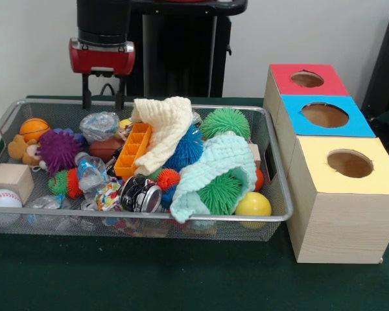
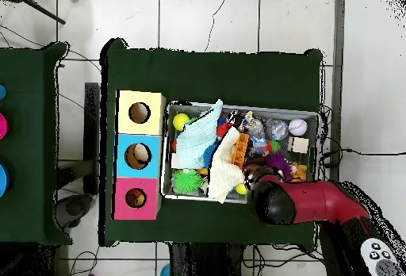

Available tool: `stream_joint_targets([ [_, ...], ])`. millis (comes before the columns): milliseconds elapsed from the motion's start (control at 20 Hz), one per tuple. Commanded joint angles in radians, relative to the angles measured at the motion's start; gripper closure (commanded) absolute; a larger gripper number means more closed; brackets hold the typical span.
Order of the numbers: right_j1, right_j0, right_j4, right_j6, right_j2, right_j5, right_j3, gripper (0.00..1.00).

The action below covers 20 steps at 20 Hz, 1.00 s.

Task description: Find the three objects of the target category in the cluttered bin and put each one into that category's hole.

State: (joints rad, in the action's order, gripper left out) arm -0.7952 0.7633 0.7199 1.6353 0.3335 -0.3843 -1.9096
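Note:
My gripper (image 1: 102, 98) hangs open over the far left rim of the wire bin (image 1: 280, 170), its two black fingers (image 1: 86, 97) apart with nothing between them. Just below it lie a clear crumpled plastic bottle (image 1: 98, 125) and a brown ball (image 1: 104, 148). The bin also holds green spiky balls (image 1: 225, 122), a blue spiky ball (image 1: 187, 149), a purple spiky ball (image 1: 58, 150), an orange tray (image 1: 132, 150), a yellow ball (image 1: 253, 205), a crushed can (image 1: 141, 194) and a wooden block (image 1: 11, 180). In the overhead view the arm's head (image 2: 270, 199) hides the gripper at the bin's edge (image 2: 319, 134).
A cream cloth (image 1: 164, 127) and a mint cloth (image 1: 211, 170) cover part of the pile. Beside the bin stand three wooden boxes with round holes: red top (image 1: 307, 79), blue top (image 1: 325, 115), yellow top (image 1: 349, 163). A baseball (image 1: 1, 205) and a small basketball (image 1: 34, 129) lie at the left.

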Motion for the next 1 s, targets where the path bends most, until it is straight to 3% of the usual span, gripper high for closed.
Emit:
stream_joint_targets([
  [50,0.001,0.029,0.138,-0.187,0.034,-0.059,0.099,0.00],
  [400,-0.008,0.069,0.185,-0.258,0.068,-0.088,0.130,0.00],
  [1000,0.075,0.199,0.268,-0.390,0.186,-0.086,0.218,0.00],
])
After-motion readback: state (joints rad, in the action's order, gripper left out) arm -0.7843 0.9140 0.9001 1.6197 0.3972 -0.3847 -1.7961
